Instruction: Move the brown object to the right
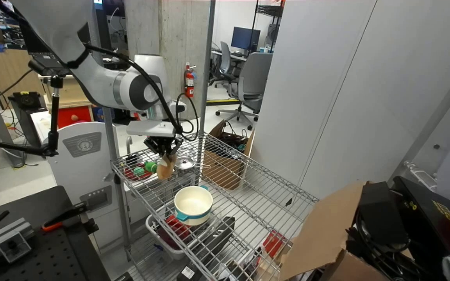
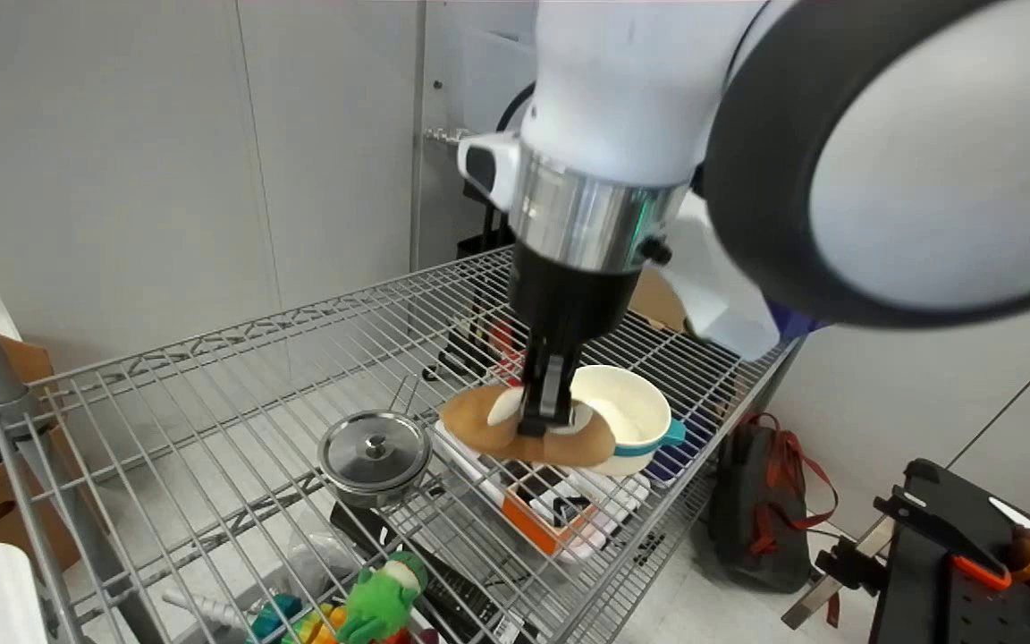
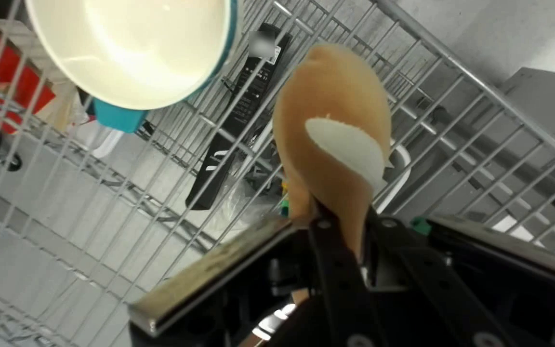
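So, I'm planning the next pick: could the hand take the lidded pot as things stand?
Probably not yet: the hand is closed on the brown object, which would need setting down first. Nothing else seems to block the lidded pot from above.

The surface (image 1: pixel 244 195) is a metal wire grid. A cream bowl (image 1: pixel 193 203) with teal handles stands upright on it and is visible in all three views. A lidded steel pot (image 2: pixel 375 456) rests on the surface, apart from the bowl. A dark backpack (image 2: pixel 738 501) with red straps stands on the floor (image 2: pixel 730 617), beyond the surface edge. A red fire extinguisher (image 1: pixel 189 82) is located at a concrete column (image 1: pixel 174 35). A gray office chair (image 1: pixel 254 78) is positioned before a monitor (image 1: pixel 245 38).
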You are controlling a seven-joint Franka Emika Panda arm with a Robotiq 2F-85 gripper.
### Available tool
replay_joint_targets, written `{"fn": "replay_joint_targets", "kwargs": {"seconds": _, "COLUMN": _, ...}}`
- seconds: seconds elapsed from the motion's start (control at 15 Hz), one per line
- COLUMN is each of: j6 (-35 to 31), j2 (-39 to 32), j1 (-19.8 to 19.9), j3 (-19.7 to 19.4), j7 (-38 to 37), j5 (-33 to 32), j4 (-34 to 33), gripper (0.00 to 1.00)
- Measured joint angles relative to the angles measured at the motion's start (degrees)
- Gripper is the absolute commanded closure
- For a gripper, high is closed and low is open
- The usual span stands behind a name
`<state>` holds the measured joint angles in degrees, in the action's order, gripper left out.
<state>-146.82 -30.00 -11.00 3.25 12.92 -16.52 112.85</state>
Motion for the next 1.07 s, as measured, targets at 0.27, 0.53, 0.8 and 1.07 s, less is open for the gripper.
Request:
{"fn": "replay_joint_targets", "kwargs": {"seconds": 0.27, "j6": 3.4, "j2": 8.3, "j1": 5.1, "j3": -3.1, "j7": -2.0, "j5": 0.6, "j4": 1.6, "gripper": 0.97}}
{"fn": "replay_joint_targets", "kwargs": {"seconds": 0.53, "j6": 3.4, "j2": 8.7, "j1": 12.0, "j3": -9.2, "j7": -2.1, "j5": -0.2, "j4": 0.7, "gripper": 0.97}}
{"fn": "replay_joint_targets", "kwargs": {"seconds": 0.8, "j6": 3.4, "j2": 2.7, "j1": 19.6, "j3": -12.9, "j7": -0.9, "j5": 0.1, "j4": -4.7, "gripper": 0.97}}
{"fn": "replay_joint_targets", "kwargs": {"seconds": 1.07, "j6": 3.4, "j2": -8.6, "j1": 25.5, "j3": -13.4, "j7": 0.1, "j5": 1.2, "j4": -13.6, "gripper": 0.97}}
